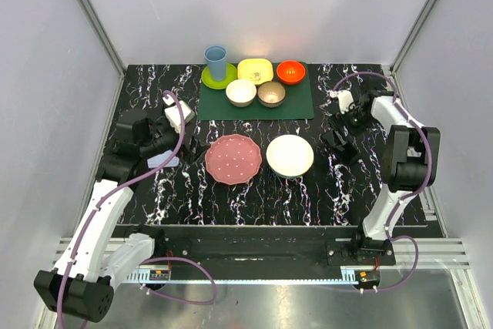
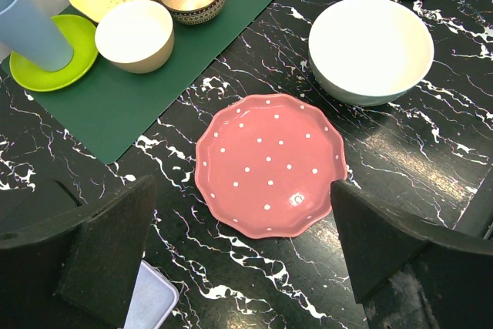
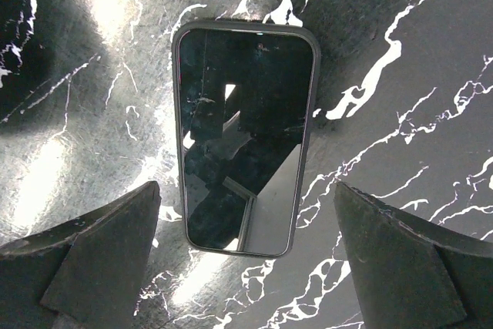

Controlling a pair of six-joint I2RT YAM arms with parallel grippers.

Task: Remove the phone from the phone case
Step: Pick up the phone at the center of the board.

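left tool (image 2: 241,182) apart, phone case (image 2: 152,303) beside | right tool (image 3: 246,186) apart over phone (image 3: 243,136), seemingly bare

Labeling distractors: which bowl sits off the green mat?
The large white bowl, standing on its own beside the pink plate; the rest all sit on the green mat.

I count four bowls (image 1: 290,156) (image 1: 241,92) (image 1: 271,94) (image 1: 291,72), three plates (image 1: 233,159) (image 1: 229,78) (image 1: 255,69), one blue cup (image 1: 216,60), one green mat (image 1: 296,104), one phone (image 3: 245,129), one phone case (image 1: 162,160).
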